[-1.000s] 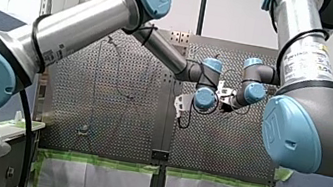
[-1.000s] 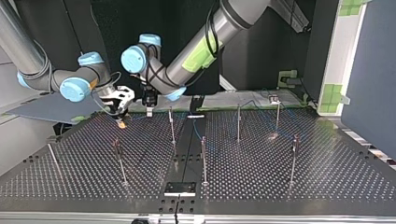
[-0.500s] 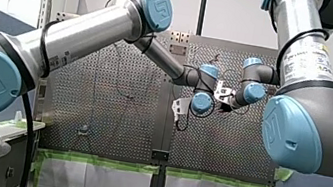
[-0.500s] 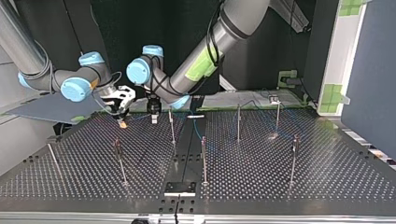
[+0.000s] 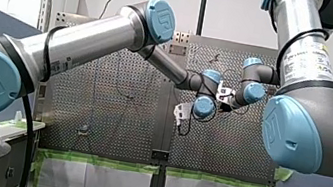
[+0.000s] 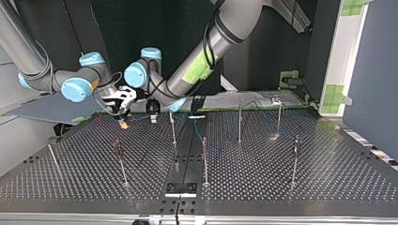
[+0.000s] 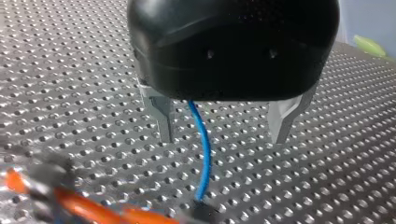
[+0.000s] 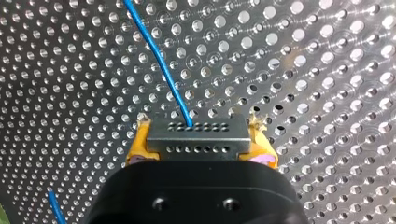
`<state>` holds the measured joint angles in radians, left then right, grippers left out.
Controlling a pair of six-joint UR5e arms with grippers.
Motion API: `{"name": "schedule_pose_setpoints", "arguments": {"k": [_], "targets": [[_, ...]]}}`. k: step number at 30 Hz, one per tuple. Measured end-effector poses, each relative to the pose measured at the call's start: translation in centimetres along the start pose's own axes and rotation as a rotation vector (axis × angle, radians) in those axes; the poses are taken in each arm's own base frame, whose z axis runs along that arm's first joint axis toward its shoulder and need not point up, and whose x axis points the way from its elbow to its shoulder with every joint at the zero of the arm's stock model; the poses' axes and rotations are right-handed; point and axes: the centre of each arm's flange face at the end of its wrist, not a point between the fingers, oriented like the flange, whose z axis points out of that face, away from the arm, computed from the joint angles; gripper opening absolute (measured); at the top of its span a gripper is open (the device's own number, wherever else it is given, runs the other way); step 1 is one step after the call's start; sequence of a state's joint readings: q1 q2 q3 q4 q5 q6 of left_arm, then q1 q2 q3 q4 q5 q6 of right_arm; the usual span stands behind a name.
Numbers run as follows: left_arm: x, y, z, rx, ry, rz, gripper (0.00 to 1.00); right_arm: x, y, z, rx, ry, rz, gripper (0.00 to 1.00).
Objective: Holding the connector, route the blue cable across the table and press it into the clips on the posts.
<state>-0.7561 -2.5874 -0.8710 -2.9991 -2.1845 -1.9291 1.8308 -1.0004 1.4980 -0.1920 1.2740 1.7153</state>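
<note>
Two grippers sit close together in the front view: my left gripper (image 5: 182, 112) hangs just beside my right gripper (image 5: 225, 97), over the middle of the table (image 5: 115, 116), with fingers too small to read there. In the top view both are near the table's far edge, my right gripper (image 6: 123, 123) low over the surface and my left gripper (image 6: 153, 117) just beside it, near a post (image 6: 172, 126). On the camera's side of them thin posts stand well apart across a wide stretch of table. In the left wrist view my left gripper (image 7: 222, 137) is spread wide, and the blue cable (image 7: 204, 154) runs between its metal fingers (image 7: 161, 116), touching neither. In the right wrist view my right gripper (image 8: 199, 123) clamps the connector (image 8: 198, 142) between yellow pads (image 8: 140, 140). The blue cable leaves the connector and runs ahead over bare table.
</note>
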Motion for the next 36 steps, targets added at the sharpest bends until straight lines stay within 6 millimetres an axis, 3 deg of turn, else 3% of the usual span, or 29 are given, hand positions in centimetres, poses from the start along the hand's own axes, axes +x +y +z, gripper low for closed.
{"name": "schedule_pose_setpoints", "arguments": {"k": [1, 2, 3, 4, 5, 6, 8, 9, 10, 26, 36], "targets": [[-0.3, -0.2, 0.1, 0.002, -0.004, -0.006, 0.78, 0.0, 0.0, 0.0, 0.0, 0.0, 0.0, 0.0], [-0.6, -0.4, 0.1, 0.003, -0.007, -0.011, 0.6, 0.0, 0.0, 0.0, 0.001, 0.0, 0.0, 0.0], [-0.8, -0.5, 0.1, 0.005, -0.01, -0.014, 0.6, 0.0, 0.0, 0.0, 0.001, 0.0, 0.0, 0.0], [-0.9, -0.7, 0.1, 0.006, -0.012, -0.017, 0.49, 0.0, 0.0, 0.0, 0.001, 0.0, 0.0, 0.0], [-1.0, -0.8, 0.1, 0.007, -0.013, -0.018, 0.31, 0.0, 0.0, 0.0, 0.001, 0.0, 0.0, 0.0], [-1.0, -0.8, 0.1, 0.008, -0.014, -0.019, 0.31, 0.0, 0.0, 0.0, 0.001, -0.001, 0.0, 0.0], [-1.1, -0.9, 0.1, 0.008, -0.015, -0.019, 0.08, 0.0, 0.0, 0.0, 0.001, -0.001, 0.0, 0.0], [-1.1, -0.9, 0.1, 0.008, -0.015, -0.019, 0.08, 0.0, -0.1, 0.0, 0.002, -0.001, 0.0, 0.0], [-1.1, -0.9, 0.1, 0.008, -0.015, -0.019, 0.0, 0.0, -0.1, 0.0, 0.002, -0.001, 0.0, 0.0], [-1.4, -0.9, -0.3, 0.002, 0.002, -0.006, 0.0, 0.4, -0.1, 0.0, 0.003, -0.002, -0.008, 0.0], [-5.4, -1.2, -1.8, -0.031, 0.005, -0.011, 0.0, 4.3, -0.5, -1.8, 0.0, 0.028, 0.004, 0.0]]}}
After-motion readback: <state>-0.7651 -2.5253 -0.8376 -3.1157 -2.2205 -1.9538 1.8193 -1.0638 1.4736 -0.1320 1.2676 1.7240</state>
